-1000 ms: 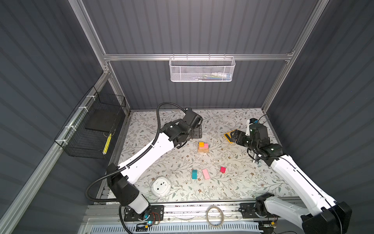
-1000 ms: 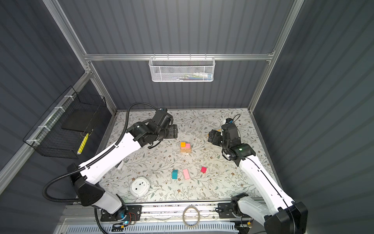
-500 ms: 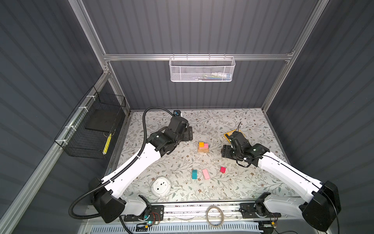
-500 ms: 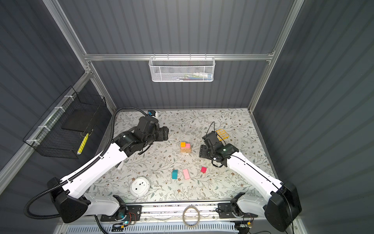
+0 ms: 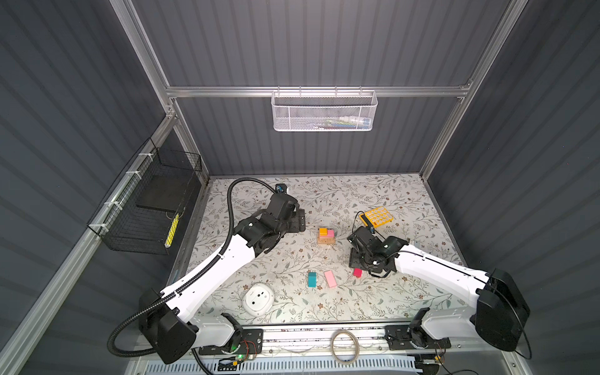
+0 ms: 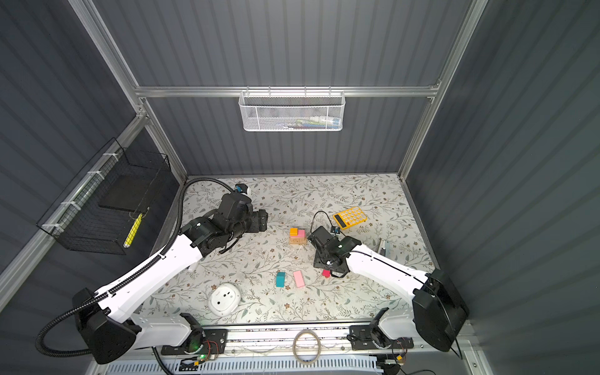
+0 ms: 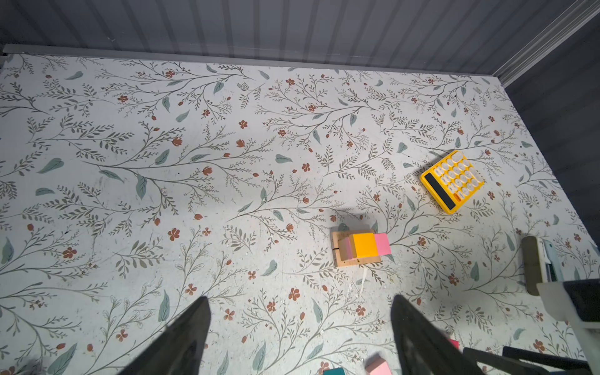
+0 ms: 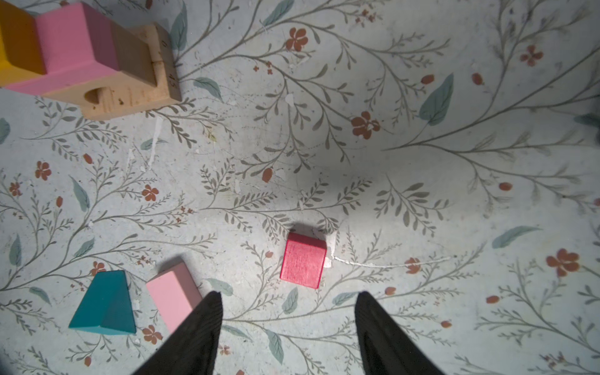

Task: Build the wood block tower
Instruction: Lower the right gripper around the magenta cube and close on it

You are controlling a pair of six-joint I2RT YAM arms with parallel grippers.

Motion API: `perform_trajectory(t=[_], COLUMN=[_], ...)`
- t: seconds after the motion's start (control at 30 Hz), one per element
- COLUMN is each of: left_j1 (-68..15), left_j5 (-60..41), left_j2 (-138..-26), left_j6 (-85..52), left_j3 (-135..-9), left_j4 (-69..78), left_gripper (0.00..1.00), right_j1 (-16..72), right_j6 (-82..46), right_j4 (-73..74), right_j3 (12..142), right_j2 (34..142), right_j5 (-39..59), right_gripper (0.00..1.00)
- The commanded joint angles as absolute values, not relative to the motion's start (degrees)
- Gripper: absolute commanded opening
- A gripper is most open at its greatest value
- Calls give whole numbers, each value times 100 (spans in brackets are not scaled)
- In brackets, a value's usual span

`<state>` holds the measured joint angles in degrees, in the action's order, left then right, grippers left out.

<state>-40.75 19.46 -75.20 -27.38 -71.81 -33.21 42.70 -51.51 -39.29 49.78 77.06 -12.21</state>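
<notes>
Magenta-red wooden cube (image 8: 303, 259) lies on the floral tabletop (image 5: 373, 308), just ahead of my right hand (image 8: 288, 295) and in line with the gap between its fingers. Being a cube it offers no long axis, though its faces sit slightly skewed to the fingers. That hand is spread, empty, pitched down close above the tabletop, and much the nearer. Left hand (image 7: 298, 298) hangs spread and empty, well apart on the far side of the part-built tower of tan, orange and pink blocks (image 5: 326, 236). I judge a short forward-and-down advance is needed before closing.
</notes>
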Motion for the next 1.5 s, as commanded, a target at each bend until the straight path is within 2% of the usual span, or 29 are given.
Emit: perform_trajectory(t=[0.0,0.8,1.47], left_j1=[-4011,-3783,-3597], left_j5=[1865,1800,1631], left_j2=[-7392,-7589,-7672], left_j6=[-2667,-2966,-3023], left_j3=[-7099,-7046,-6943], left_j4=[-3244,-3287,-3211], left_gripper=[87,88,88], right_j1=[4289,4280,4118], right_j6=[-5397,-5423,-5408], right_j4=[-3899,-3480,-3243], right_j3=[4810,4641,4465], right_j2=[7756,8503,8595], right_j5=[-1209,-864,-697], right_gripper=[67,64,50])
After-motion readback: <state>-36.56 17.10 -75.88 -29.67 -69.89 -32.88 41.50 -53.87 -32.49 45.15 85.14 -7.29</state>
